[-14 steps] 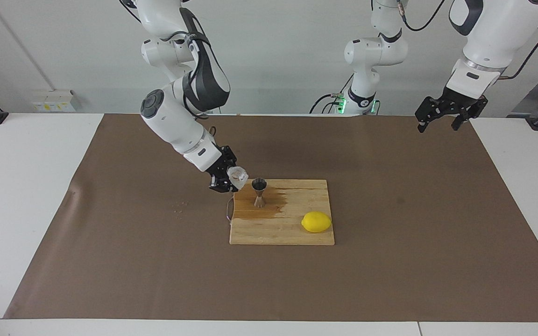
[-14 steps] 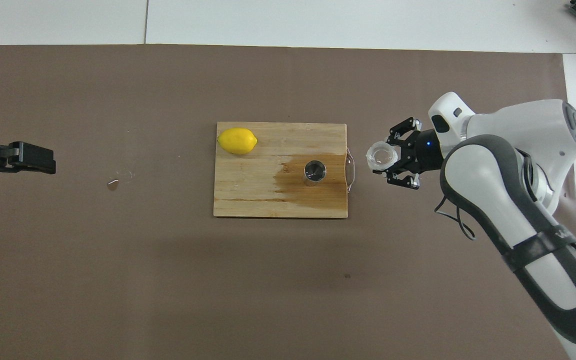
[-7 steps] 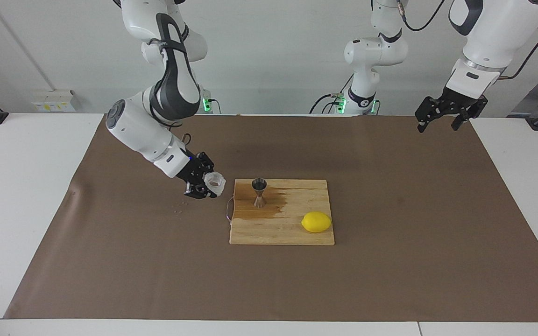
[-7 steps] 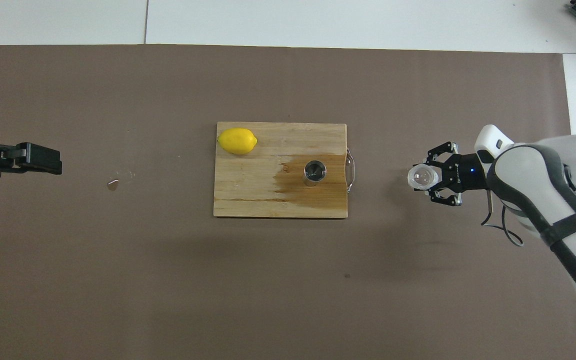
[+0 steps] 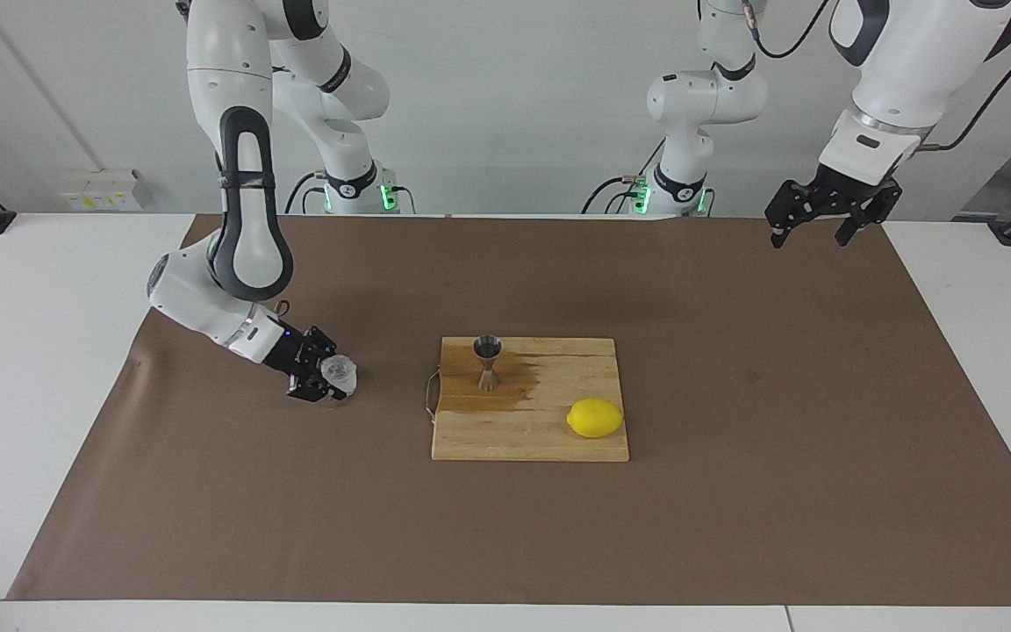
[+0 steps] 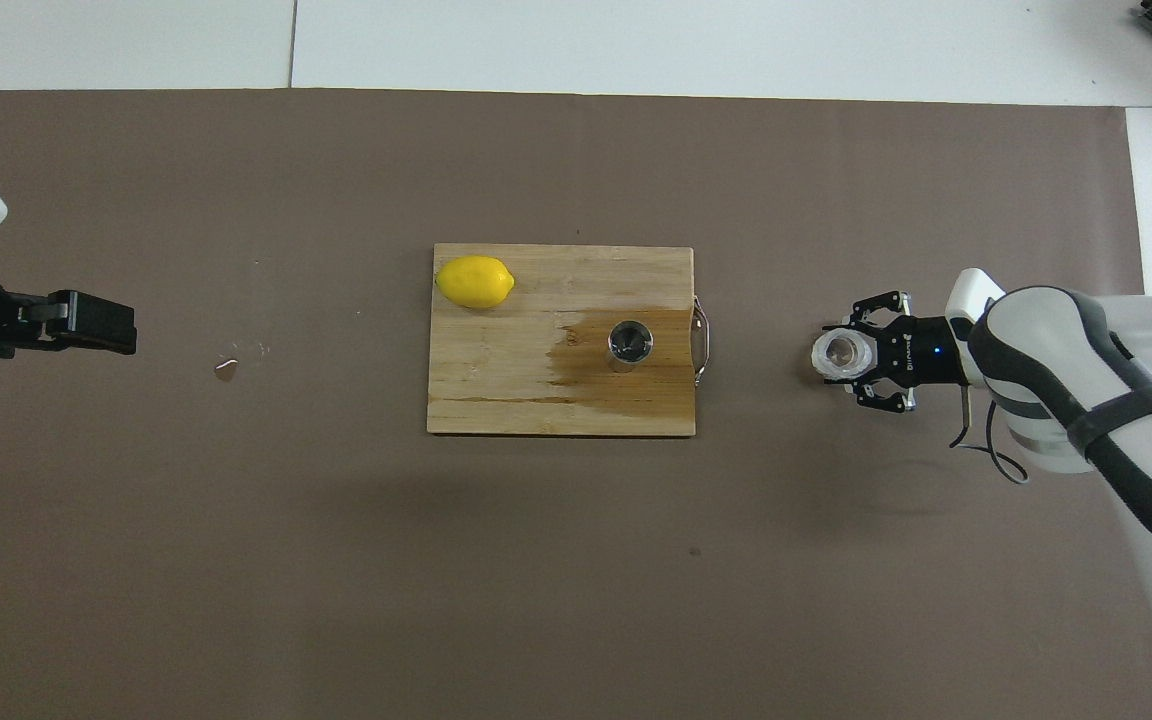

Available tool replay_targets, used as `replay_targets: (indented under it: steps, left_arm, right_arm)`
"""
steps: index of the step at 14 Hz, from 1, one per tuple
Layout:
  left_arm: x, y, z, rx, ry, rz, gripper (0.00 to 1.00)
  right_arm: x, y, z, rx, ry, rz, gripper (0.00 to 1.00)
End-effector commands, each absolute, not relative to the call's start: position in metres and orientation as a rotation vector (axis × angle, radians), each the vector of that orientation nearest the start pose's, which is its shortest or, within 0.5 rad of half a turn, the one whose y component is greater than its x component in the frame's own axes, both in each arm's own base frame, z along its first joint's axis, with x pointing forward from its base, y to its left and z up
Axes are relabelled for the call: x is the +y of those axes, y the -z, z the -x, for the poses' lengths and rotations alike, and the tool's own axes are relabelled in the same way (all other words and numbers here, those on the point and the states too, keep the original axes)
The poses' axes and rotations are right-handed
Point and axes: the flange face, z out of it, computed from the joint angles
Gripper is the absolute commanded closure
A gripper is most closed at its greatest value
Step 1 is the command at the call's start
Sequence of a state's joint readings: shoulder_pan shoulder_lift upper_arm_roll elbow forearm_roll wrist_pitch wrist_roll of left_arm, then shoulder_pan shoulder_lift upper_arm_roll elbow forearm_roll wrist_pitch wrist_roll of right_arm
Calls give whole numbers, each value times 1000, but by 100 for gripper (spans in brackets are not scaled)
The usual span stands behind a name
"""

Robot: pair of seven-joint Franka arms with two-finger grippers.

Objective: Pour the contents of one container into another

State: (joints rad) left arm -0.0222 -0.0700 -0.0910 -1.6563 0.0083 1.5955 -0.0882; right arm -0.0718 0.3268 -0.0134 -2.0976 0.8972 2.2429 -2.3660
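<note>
The small clear glass cup stands upright in my right gripper, which is opening to let it go. The cup is low, at or just above the brown mat, beside the cutting board toward the right arm's end. In the overhead view the cup shows its open mouth between the right gripper's fingers. The steel jigger stands upright on a dark wet patch of the board, apart from the cup; it also shows in the overhead view. My left gripper waits open and raised over the left arm's end of the mat.
The wooden cutting board lies mid-table with a wire handle at its right-arm end. A yellow lemon sits on the board's corner farther from the robots. A small spot marks the mat toward the left arm's end.
My right gripper has carried the cup away from the jigger toward the right arm's end, turned it from tilted to upright and lowered it to the mat. The left gripper has barely shifted.
</note>
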Motion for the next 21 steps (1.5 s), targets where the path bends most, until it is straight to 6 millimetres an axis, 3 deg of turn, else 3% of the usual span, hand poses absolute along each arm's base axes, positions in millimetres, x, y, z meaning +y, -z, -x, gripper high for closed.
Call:
replay_targets:
  steps: [1,3,6,8,11,15,21]
  left_arm:
    - [-52,-625,-520,14,-14,3135,0]
    - [-51,-625,-520,14,-16,3135,0]
    - [-53,-625,-520,19,-16,3135,0]
    - [-52,-625,-520,16,-16,3135,0]
    - [-52,-625,-520,16,-16,3135,0]
    - [-52,-625,-520,16,-16,3135,0]
    - [-52,-625,-520,16,-16,3135,0]
  right_arm:
    - [-23,-279,-572,2400,-974,-2338,0]
    - [-14,-307,-569,2395,-889,-2421,0]
    - [0,-356,-553,2266,-590,-2709,0]
    - [2,-373,-547,2153,-493,-2825,0]
    - [0,-372,-546,1899,-291,-2971,0]
    - [-4,-369,-544,1324,44,-3141,0]
    - [-15,-389,-538,454,330,-3131,0]
